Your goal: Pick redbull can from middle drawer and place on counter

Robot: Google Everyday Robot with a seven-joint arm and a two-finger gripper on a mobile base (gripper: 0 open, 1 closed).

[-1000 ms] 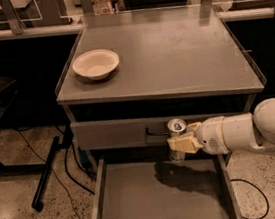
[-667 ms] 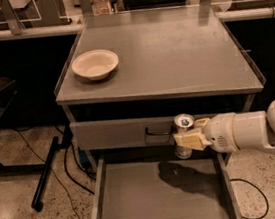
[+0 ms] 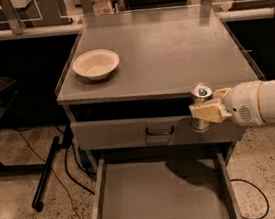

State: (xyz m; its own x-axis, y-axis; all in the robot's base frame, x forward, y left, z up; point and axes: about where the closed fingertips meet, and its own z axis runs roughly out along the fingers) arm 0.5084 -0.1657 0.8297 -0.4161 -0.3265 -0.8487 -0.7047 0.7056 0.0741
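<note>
Gripper: closed on the redbull can. My cream fingers are clamped across its middle, and the can stands upright in the grip. It hangs just in front of the counter's front edge, with the can's shiny top about level with that edge and its base free above the open drawer. I cannot tell whether the can touches the edge.

Obscured: my fingers cover the can's mid-body, so only the top with its pull tab and a lower band show. The far finger sits mostly behind the can. My white arm runs off the right border, and its upper links are cut off.

Directly below the gripper is the middle drawer, pulled out. Its grey floor carries a dark shadow under the gripper, and its near end is cut by the lower border. Just behind the gripper and to its left is a shut drawer front with a black handle.

Beyond and above the gripper is the counter, smooth grey metal. A cream bowl sits on it well to the gripper's left, near the side rim. Items at the counter's far end are too dim to identify.

Room: speckled floor, a black pole slanting down on the left, and a cable lying on the floor at lower right.
</note>
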